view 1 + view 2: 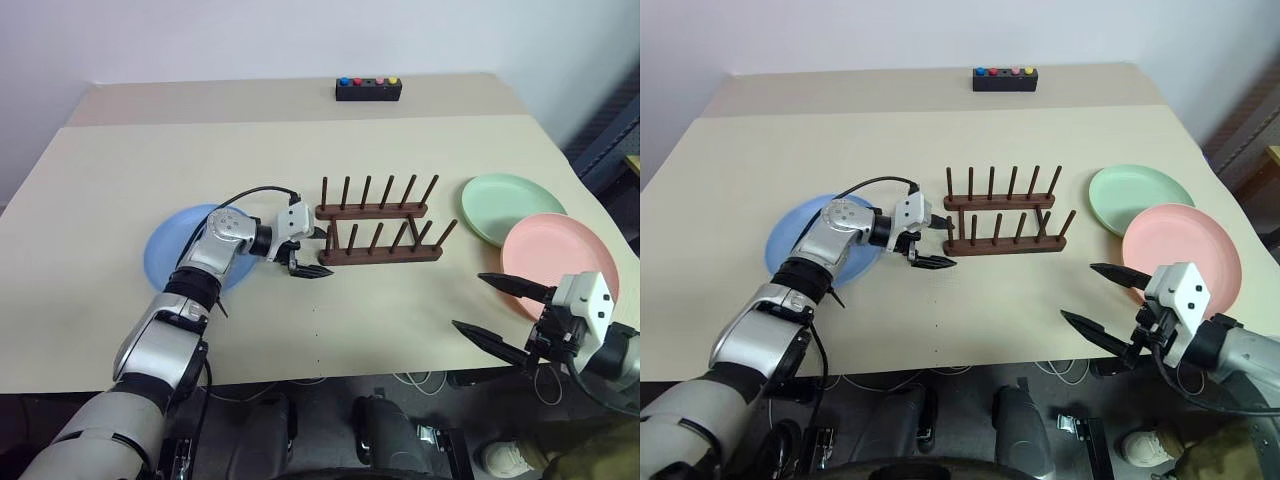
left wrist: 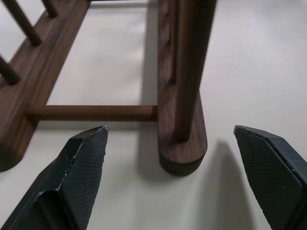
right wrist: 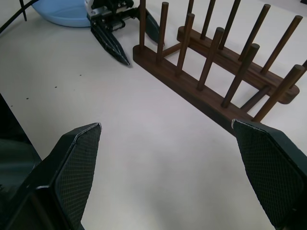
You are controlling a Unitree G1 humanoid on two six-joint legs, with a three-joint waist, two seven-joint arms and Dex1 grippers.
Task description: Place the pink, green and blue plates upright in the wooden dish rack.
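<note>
Three plates (image 1: pixel 553 258) lie flat; one empty rack (image 1: pixel 380 225).

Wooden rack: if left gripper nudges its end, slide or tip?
Probably slides: the wooden dish rack rests on two flat base rails on smooth table. Looks light and empty, so the open left gripper could shift it easily.

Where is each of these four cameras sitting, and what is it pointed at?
Head pair: look down over the table, both arms showing, at the wooden dish rack and three flat plates.
Left wrist: along the open left gripper, straddling the rack's near rail end.
Right wrist: along the open right gripper, toward the rack's side.
Shared: rack in all.
</note>
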